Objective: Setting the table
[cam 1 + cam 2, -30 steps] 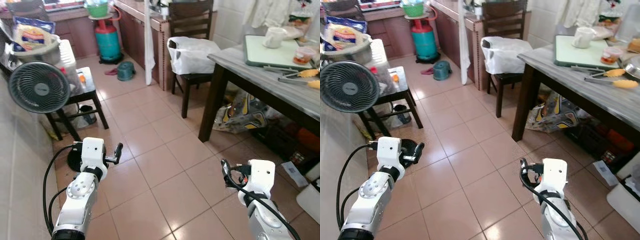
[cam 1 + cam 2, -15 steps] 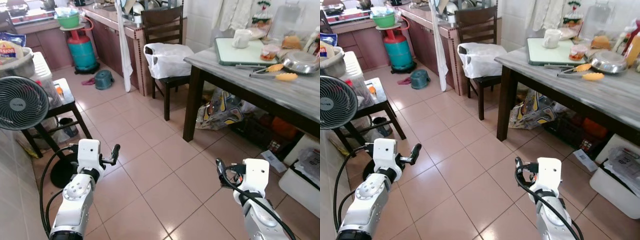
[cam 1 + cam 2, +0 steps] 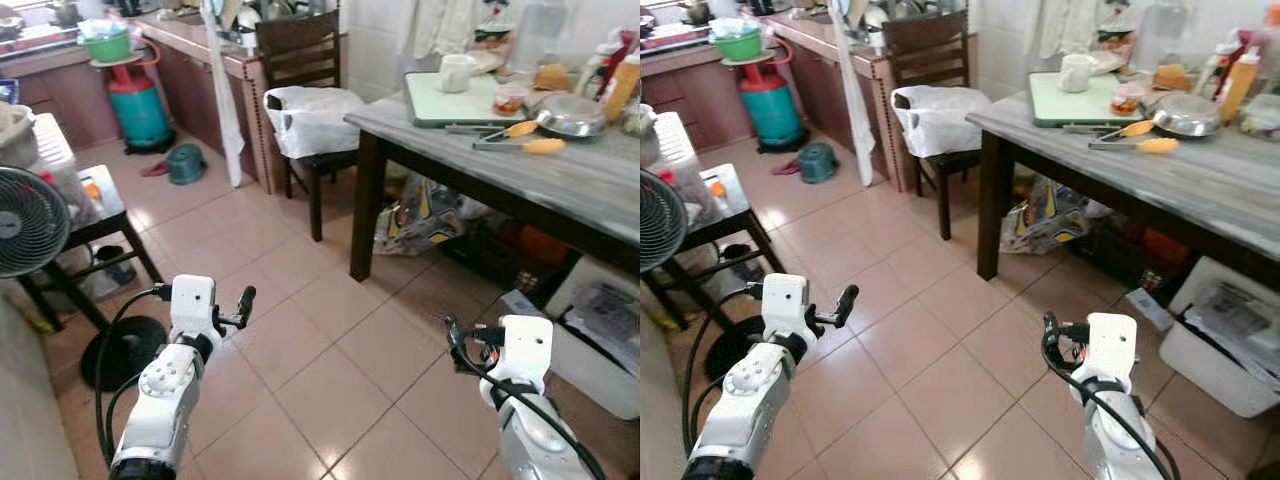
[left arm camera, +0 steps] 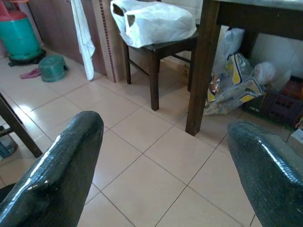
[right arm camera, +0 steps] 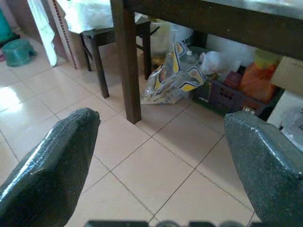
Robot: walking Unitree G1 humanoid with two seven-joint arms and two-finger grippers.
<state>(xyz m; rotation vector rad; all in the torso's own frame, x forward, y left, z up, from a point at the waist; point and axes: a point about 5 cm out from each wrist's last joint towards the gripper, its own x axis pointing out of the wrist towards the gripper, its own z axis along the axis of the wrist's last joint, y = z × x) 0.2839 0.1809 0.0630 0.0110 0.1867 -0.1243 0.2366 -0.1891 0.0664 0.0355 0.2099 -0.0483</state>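
A dark-legged table with a grey top [image 3: 560, 185] stands at the right. On it lie a pale green board [image 3: 440, 100], a white mug [image 3: 455, 72], a metal bowl [image 3: 570, 113], two orange-handled tools [image 3: 545, 146] and some bottles [image 3: 622, 85]. My left gripper [image 3: 243, 305] is held at about table-top height over the tiled floor, open and holding nothing; its wrist view looks between the spread fingers [image 4: 61, 175] at the table leg. My right gripper [image 3: 453, 345] is also at about that height, open and holding nothing, short of the table's near edge.
A dark chair with a white plastic bag [image 3: 312, 115] stands at the table's left end. Bags and crates [image 3: 430, 215] sit under the table, beside a white bin [image 3: 600, 340]. A fan [image 3: 25, 220] and a black side table [image 3: 100, 215] are at the left, a gas cylinder [image 3: 135, 100] behind.
The whole view has swung to the right, so the table and its bowl and bottles show more fully. Both arms keep the same posture, grippers still open.
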